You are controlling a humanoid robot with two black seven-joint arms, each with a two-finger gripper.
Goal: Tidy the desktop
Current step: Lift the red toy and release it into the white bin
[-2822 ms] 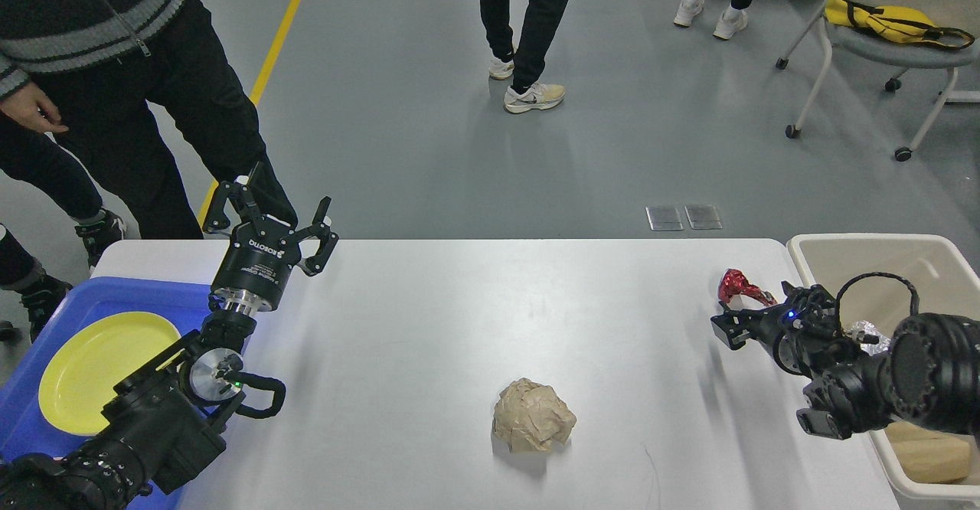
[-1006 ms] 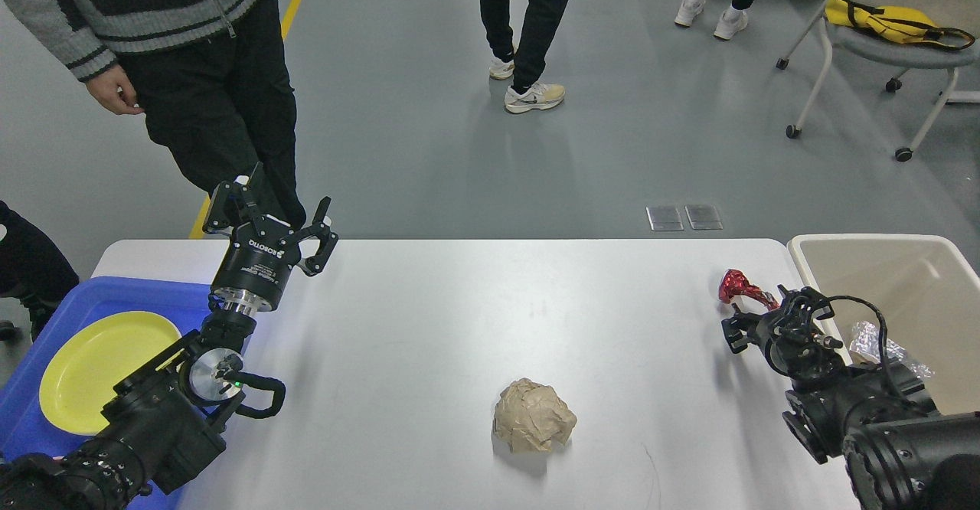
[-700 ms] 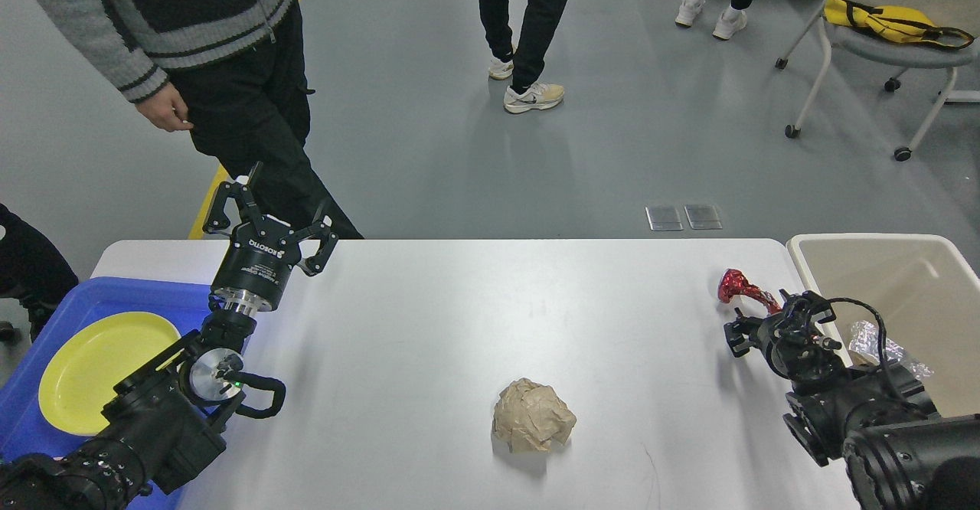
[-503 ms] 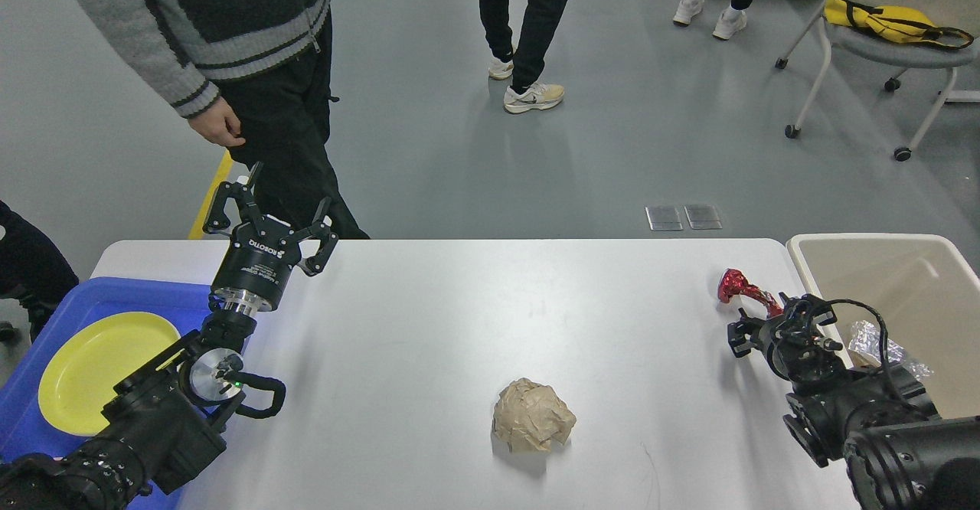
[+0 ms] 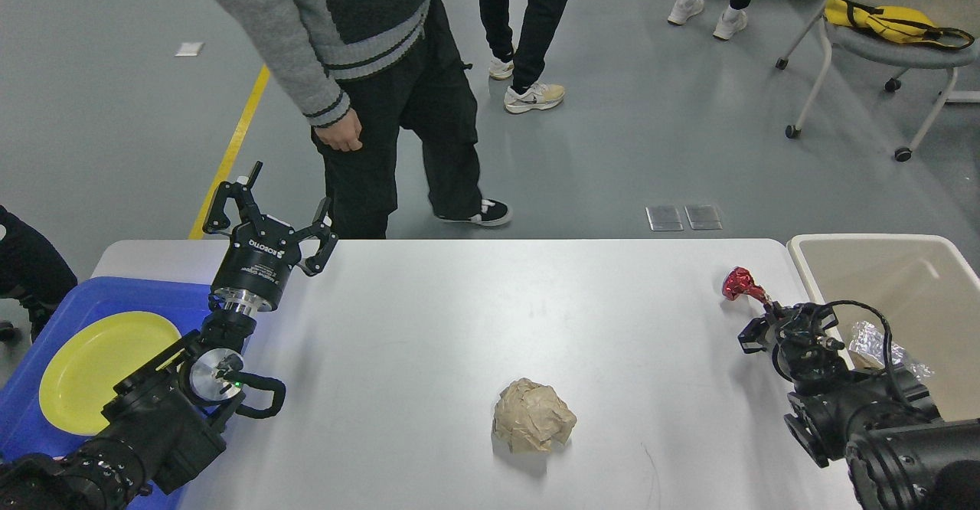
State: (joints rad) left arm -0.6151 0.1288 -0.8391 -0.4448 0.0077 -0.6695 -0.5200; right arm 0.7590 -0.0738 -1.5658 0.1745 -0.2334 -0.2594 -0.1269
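The white desktop (image 5: 459,303) carries a crumpled brown paper ball (image 5: 534,414) near its front middle. A red foil wrapper (image 5: 739,283) lies at the far right, its twisted tail pointing at my right gripper (image 5: 775,325). That gripper sits right at the tail's end, dark and seen end-on, so its fingers cannot be told apart. Over the table's far left corner my left gripper (image 5: 272,205) is raised, open and holding nothing.
A blue tray (image 5: 115,292) with a yellow plate (image 5: 99,368) sits at the left edge. At the right, a beige bin (image 5: 880,243) holds a silver foil scrap (image 5: 873,338). One person (image 5: 383,73) stands close to the far edge; others and a chair are further back.
The person walked from the far left to the table's far middle. My right gripper drew back to the right, ending at the red wrapper's tail. The left arm stayed still.
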